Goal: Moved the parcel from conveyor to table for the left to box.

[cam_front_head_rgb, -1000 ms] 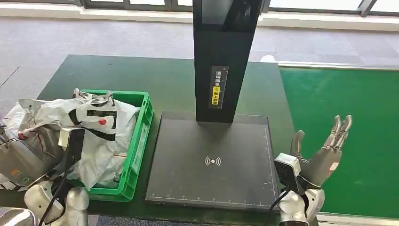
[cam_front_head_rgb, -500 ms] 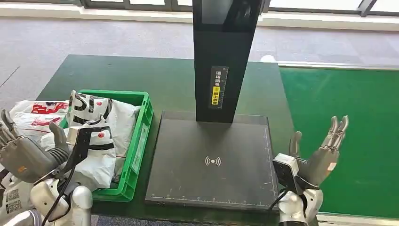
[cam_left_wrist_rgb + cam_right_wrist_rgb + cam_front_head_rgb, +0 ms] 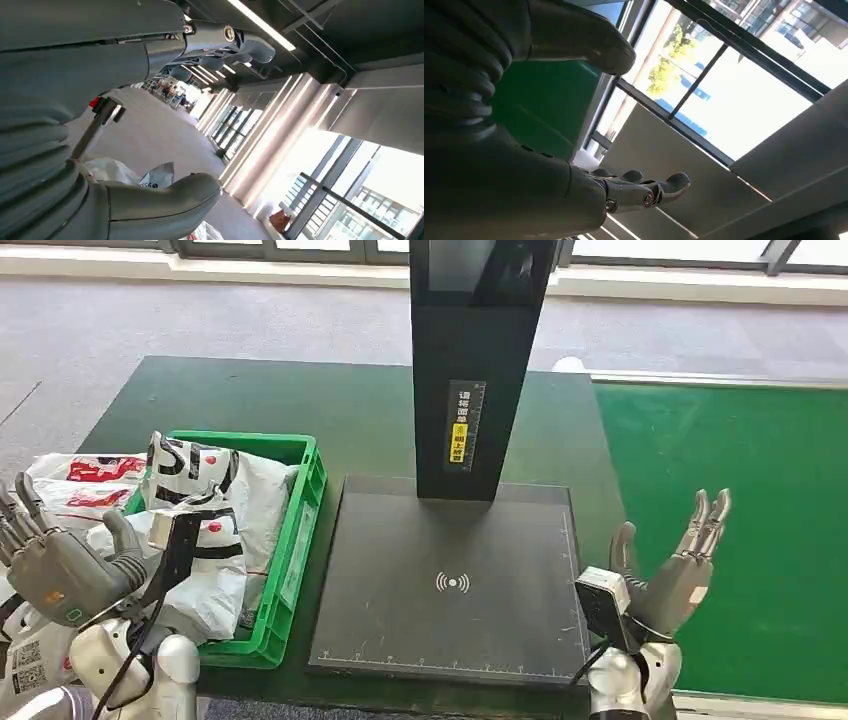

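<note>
The right hand's [image 3: 668, 575] fingers [image 3: 700, 525] stand straight and apart, palm turned inward, holding nothing, raised beside the near right corner of the black scanner platform [image 3: 450, 580] at the edge of the green conveyor belt [image 3: 740, 510]. The left hand's [image 3: 55, 565] fingers [image 3: 20, 515] are spread too, empty, poised beside the green crate [image 3: 295, 540]. White courier parcels [image 3: 215, 515] lie heaped in that crate, with more spilling over its far-left side [image 3: 75, 485]. The stretch of belt in the head view carries no parcel. I judge a boxing step is finished and the cycle is between parcels. The next move calls for the right hand to reach over the belt once a parcel arrives, close on it and set it on the platform.
</note>
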You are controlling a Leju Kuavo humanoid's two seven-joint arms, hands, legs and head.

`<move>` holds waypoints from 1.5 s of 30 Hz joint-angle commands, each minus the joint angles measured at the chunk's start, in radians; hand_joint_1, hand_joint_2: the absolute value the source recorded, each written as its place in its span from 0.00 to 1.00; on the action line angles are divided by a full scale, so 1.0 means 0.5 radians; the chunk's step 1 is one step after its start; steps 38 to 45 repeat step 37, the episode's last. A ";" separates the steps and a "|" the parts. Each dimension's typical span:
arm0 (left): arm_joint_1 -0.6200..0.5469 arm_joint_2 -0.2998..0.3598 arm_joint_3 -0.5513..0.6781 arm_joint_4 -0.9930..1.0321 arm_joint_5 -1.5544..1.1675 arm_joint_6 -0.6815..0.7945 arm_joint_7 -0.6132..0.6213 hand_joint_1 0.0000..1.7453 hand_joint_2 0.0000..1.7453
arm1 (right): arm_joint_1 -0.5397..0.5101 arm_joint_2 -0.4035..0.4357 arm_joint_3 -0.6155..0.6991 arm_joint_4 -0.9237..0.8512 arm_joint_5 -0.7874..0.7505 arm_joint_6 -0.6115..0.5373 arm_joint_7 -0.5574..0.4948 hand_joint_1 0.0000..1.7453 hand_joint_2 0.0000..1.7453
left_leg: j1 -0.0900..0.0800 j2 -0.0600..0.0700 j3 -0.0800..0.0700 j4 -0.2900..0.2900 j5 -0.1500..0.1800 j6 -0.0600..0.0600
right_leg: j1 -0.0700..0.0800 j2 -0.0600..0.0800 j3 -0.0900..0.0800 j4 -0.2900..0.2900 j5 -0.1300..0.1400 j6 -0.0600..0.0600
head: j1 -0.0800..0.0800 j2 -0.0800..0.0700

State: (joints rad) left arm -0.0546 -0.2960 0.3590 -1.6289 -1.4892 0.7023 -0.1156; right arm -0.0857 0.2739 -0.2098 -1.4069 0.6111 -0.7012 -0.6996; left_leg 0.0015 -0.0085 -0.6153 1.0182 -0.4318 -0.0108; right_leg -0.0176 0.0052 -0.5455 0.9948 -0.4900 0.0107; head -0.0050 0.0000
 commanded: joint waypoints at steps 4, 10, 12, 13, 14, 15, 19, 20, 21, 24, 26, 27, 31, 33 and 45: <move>0.004 -0.106 -0.129 0.231 1.416 -0.008 -1.007 0.00 1.00 | -0.004 -0.067 0.047 0.045 -0.226 0.006 0.003 0.00 1.00 | 0.000 -0.002 0.005 -0.004 0.000 0.000 | 0.000 -0.004 0.007 -0.005 -0.001 -0.001 | 0.000 0.000; 0.053 -0.052 -0.614 0.252 1.976 -0.008 -1.165 0.00 1.00 | 0.021 -0.147 0.247 0.018 -0.414 0.006 0.003 0.00 1.00 | 0.000 -0.011 0.004 -0.003 0.001 0.001 | 0.001 -0.011 0.006 -0.006 -0.002 -0.001 | 0.000 -0.001; 0.053 -0.052 -0.614 0.252 1.976 -0.008 -1.165 0.00 1.00 | 0.021 -0.147 0.247 0.018 -0.414 0.006 0.003 0.00 1.00 | -0.001 -0.006 0.007 -0.005 0.000 0.001 | 0.000 -0.005 0.009 -0.007 -0.001 -0.001 | 0.001 0.000; 0.053 -0.052 -0.614 0.252 1.976 -0.008 -1.165 0.00 1.00 | 0.021 -0.147 0.247 0.018 -0.414 0.006 0.003 0.00 1.00 | -0.001 -0.003 0.006 -0.004 -0.001 0.001 | 0.000 -0.002 0.010 -0.005 0.000 -0.001 | 0.000 -0.001; 0.053 -0.052 -0.614 0.252 1.976 -0.008 -1.165 0.00 1.00 | 0.021 -0.147 0.247 0.018 -0.414 0.006 0.003 0.00 1.00 | -0.002 -0.003 0.005 -0.003 -0.001 0.000 | -0.001 -0.002 0.008 -0.004 0.000 0.000 | 0.000 0.000; 0.053 -0.052 -0.614 0.252 1.976 -0.008 -1.165 0.00 1.00 | 0.021 -0.147 0.247 0.018 -0.414 0.006 0.003 0.00 1.00 | -0.001 -0.003 0.007 -0.005 -0.001 0.000 | 0.000 -0.002 0.009 -0.006 0.000 0.000 | 0.001 0.000; 0.053 -0.052 -0.614 0.252 1.976 -0.008 -1.165 0.00 1.00 | 0.021 -0.147 0.247 0.018 -0.414 0.006 0.003 0.00 1.00 | -0.001 -0.003 0.009 -0.006 -0.001 0.000 | 0.000 -0.003 0.012 -0.007 -0.001 -0.001 | 0.000 -0.001; 0.053 -0.052 -0.614 0.252 1.976 -0.008 -1.165 0.00 1.00 | 0.021 -0.147 0.247 0.018 -0.414 0.006 0.003 0.00 1.00 | -0.001 -0.003 0.006 -0.004 -0.001 0.000 | 0.000 -0.002 0.009 -0.005 0.000 0.000 | 0.000 -0.001; 0.053 -0.052 -0.614 0.252 1.976 -0.008 -1.165 0.00 1.00 | 0.021 -0.147 0.247 0.018 -0.414 0.006 0.003 0.00 1.00 | -0.001 -0.003 0.010 -0.007 -0.002 0.000 | 0.000 -0.002 0.013 -0.008 -0.001 -0.001 | 0.000 0.000; 0.053 -0.052 -0.614 0.252 1.976 -0.008 -1.165 0.00 1.00 | 0.021 -0.147 0.247 0.018 -0.414 0.006 0.003 0.00 1.00 | -0.001 -0.002 0.010 -0.006 -0.002 0.000 | 0.000 -0.002 0.013 -0.007 -0.001 -0.001 | 0.000 0.000; 0.053 -0.052 -0.614 0.252 1.976 -0.008 -1.165 0.00 1.00 | 0.021 -0.147 0.247 0.018 -0.414 0.006 0.003 0.00 1.00 | -0.001 -0.003 0.011 -0.006 -0.002 0.000 | 0.000 -0.002 0.014 -0.008 -0.001 -0.001 | 0.000 -0.001; 0.053 -0.052 -0.614 0.252 1.976 -0.008 -1.165 0.00 1.00 | 0.021 -0.147 0.247 0.018 -0.414 0.006 0.003 0.00 1.00 | -0.001 -0.002 0.008 -0.005 -0.002 0.000 | 0.000 -0.001 0.011 -0.006 -0.001 -0.001 | 0.000 0.000; 0.053 -0.052 -0.614 0.252 1.976 -0.008 -1.165 0.00 1.00 | 0.021 -0.147 0.247 0.018 -0.414 0.006 0.003 0.00 1.00 | -0.001 -0.001 0.015 -0.010 -0.002 0.000 | 0.000 -0.001 0.018 -0.012 -0.001 -0.002 | 0.000 0.000; 0.053 -0.052 -0.614 0.252 1.976 -0.008 -1.165 0.00 1.00 | 0.021 -0.147 0.247 0.018 -0.414 0.006 0.003 0.00 1.00 | -0.001 -0.003 0.004 -0.003 -0.001 0.000 | 0.000 -0.002 0.007 -0.004 -0.001 -0.001 | 0.000 0.000; 0.053 -0.052 -0.614 0.252 1.976 -0.008 -1.165 0.00 1.00 | 0.021 -0.147 0.247 0.018 -0.414 0.006 0.003 0.00 1.00 | -0.001 -0.003 0.006 -0.004 -0.001 0.000 | 0.000 -0.002 0.009 -0.005 -0.001 -0.001 | 0.000 0.000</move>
